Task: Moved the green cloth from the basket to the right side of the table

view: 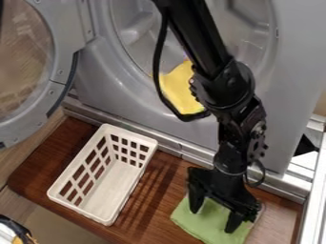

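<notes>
My black gripper [215, 214] hangs low over the right part of the brown table, its two fingers spread apart. Under and around the fingertips lies the green cloth [207, 223], fairly flat near the table's front edge, partly covered by the gripper. The white basket [103, 219] stands upright to the left, apart from the cloth and the gripper.
Behind the table [167, 178] stands a grey machine with a round opening and its door [62, 57] swung out to the left. A yellow cloth [180, 88] hangs in the opening behind the arm. Metal rails [313, 190] run along the right.
</notes>
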### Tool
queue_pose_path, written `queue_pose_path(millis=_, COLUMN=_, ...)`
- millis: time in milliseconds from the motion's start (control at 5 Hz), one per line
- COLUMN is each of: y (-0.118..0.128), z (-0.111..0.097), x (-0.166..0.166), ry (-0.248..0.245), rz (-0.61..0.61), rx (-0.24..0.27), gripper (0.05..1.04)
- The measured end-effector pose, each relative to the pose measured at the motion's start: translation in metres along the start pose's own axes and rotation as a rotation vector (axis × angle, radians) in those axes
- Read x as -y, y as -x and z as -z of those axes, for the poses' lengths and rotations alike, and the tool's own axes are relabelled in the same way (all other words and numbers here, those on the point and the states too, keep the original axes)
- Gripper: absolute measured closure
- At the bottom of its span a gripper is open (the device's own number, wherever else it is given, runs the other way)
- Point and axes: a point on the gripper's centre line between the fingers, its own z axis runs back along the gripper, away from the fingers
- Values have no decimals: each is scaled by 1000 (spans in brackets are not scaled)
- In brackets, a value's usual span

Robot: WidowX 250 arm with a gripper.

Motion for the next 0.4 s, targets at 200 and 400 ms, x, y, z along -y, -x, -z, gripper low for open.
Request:
queue_pose_path(millis=200, y=3, z=-16, x=-3, ry=-16, rz=43, rx=3, gripper=79)
queue_pose_path(millis=400, y=8, z=-46, x=-12, ry=-72, rz=83, rx=23, gripper=84)
